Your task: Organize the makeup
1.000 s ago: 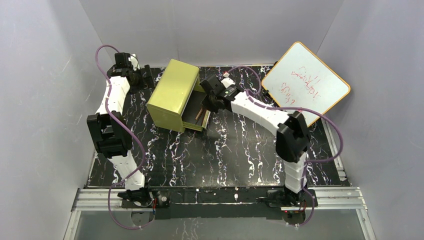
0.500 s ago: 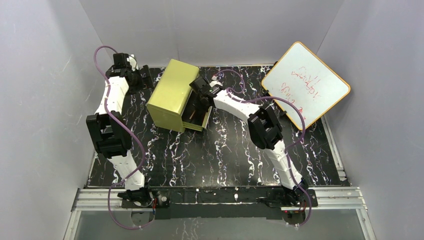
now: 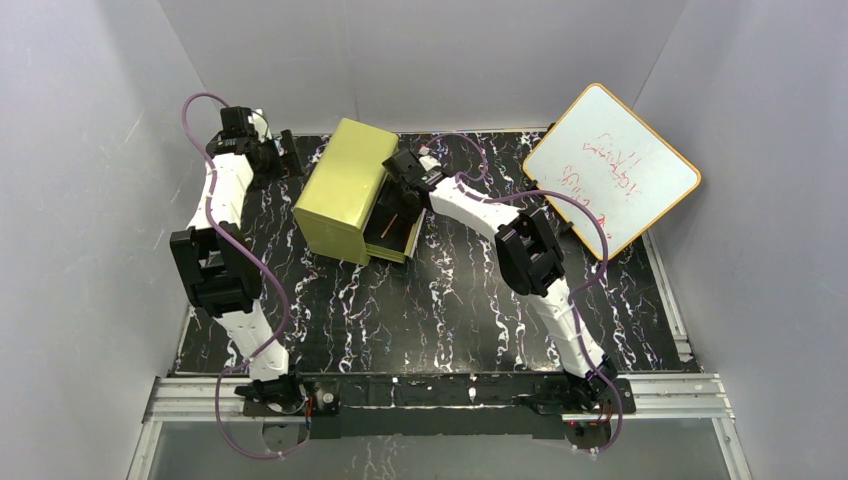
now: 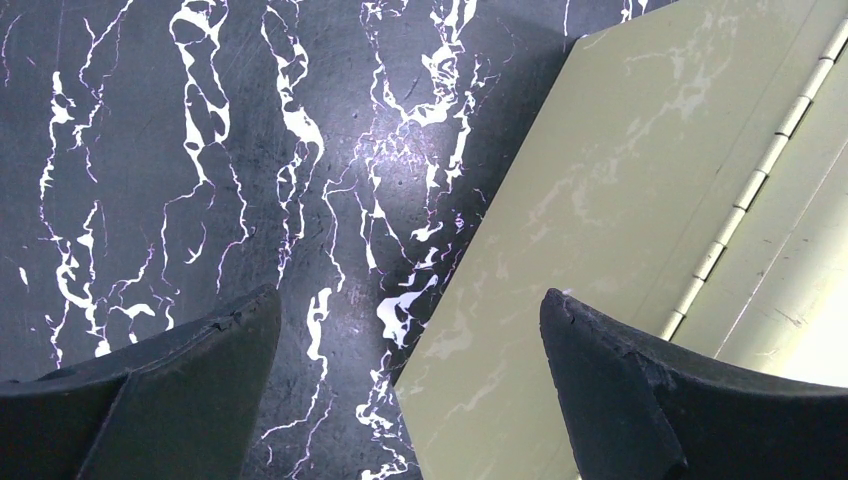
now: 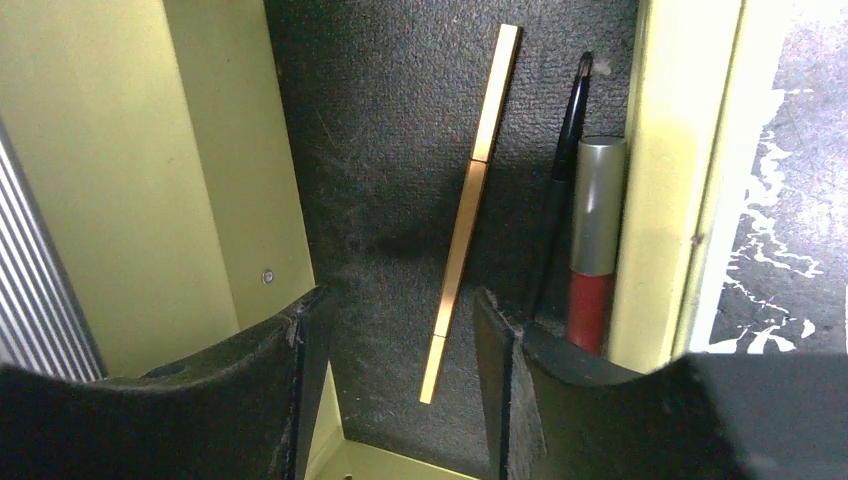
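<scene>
A thin gold pencil [image 5: 470, 200] is over the dark felt floor of the open drawer [image 5: 660, 150], touching neither finger. Its near end falls in the gap of my open right gripper [image 5: 398, 305]. From above, that gripper [image 3: 403, 175] hangs over the drawer's back end, and the pencil [image 3: 392, 222] shows as a thin slanted line. A dark red stick with a silver cap [image 5: 592, 290] and a thin black pencil [image 5: 565, 150] lie along the drawer's right wall. My left gripper [image 4: 410, 298] stands open and empty at the back corner of the olive-green box [image 4: 640, 200].
The olive-green drawer box [image 3: 345, 185] sits at the back centre of the black marbled table [image 3: 450, 310], drawer pulled out toward the front right. An orange-framed whiteboard [image 3: 610, 165] leans at the back right. My left gripper [image 3: 290, 152] is just left of the box.
My right gripper has gone from shut to open, and the gold pencil is now free in the drawer. The right arm swung left and further over the drawer. The left arm barely shifted.
</scene>
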Robot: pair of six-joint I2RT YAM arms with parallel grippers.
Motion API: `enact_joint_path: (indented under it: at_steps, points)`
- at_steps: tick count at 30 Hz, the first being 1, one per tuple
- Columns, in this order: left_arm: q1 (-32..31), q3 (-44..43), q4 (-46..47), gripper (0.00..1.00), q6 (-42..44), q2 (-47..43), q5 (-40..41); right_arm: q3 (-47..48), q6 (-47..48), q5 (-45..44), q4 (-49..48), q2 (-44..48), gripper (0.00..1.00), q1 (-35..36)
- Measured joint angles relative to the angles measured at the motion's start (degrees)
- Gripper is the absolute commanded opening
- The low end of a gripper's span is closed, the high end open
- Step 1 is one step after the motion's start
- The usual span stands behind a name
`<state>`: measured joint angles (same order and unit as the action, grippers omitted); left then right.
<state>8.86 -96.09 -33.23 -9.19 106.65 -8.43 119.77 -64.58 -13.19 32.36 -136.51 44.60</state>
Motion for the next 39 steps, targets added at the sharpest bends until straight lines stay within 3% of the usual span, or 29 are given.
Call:
enact_joint_path:
  at_steps: [12, 18, 22, 27, 32, 39]
  points:
    - [0.0, 0.0, 0.2, 0.99, -0.2, 0.0, -0.2, 3.2, 7.8, -1.0, 4.8, 1.3, 0.57, -0.3]
    - [0.0, 0.0, 0.2, 0.99, -0.4, 0.0, -0.4, 3.2, 13.1, -3.2, 8.6, 8.6, 0.55, -2.2]
    - [0.0, 0.0, 0.3, 0.99, -0.5, 0.0, -0.8, -7.4, 18.8, -0.7, 5.6, 19.4, 0.63, -4.5]
    - [-0.2, 0.0, 0.4, 0.99, -0.7, 0.0, -1.0, -29.5, 26.7, 17.3, -7.4, 31.3, 0.64, -12.2]
    - [-0.8, 0.1, 0.5, 0.99, -0.7, 0.0, -0.5, -33.7, 28.7, 24.2, -10.3, 24.0, 0.66, -17.5]
    - [-1.6, 0.1, 0.6, 0.99, -0.7, 0.0, -0.3, -26.4, 29.3, 27.8, -8.2, 12.8, 0.70, -15.8]
